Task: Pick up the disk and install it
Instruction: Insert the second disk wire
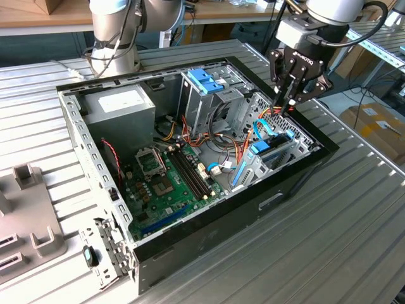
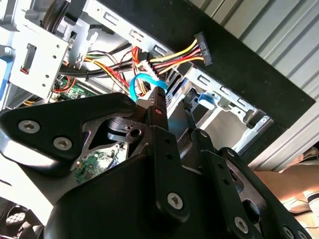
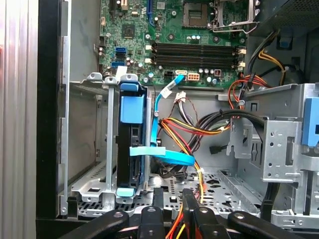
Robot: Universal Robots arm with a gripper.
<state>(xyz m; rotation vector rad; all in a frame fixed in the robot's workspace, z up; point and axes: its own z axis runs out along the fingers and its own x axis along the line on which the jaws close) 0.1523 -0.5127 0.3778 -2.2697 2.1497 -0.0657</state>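
The disk [image 1: 271,152] stands on edge in a metal bay at the exterior view's right end of the open computer case [image 1: 190,247], framed by its light-blue carrier. In the first wrist view the disk [image 3: 130,149] sits in that bay with a blue tab on top and a light-blue ribbon cable [image 3: 169,153] across it. My gripper [image 1: 292,101] hangs just above the case's far right corner, beside the disk and apart from it. Its black fingers [image 3: 157,194] show a narrow gap with nothing held. In the second wrist view the gripper [image 2: 174,102] points down at coloured wires.
A metal drive cage with a blue plastic bracket [image 1: 205,79] stands mid-case. The power supply [image 1: 120,104] and motherboard [image 1: 168,177] fill the rest of the case. Loose power wires with a black connector [image 2: 202,47] lie near the fingers. A grey fixture [image 1: 25,209] sits left on the table.
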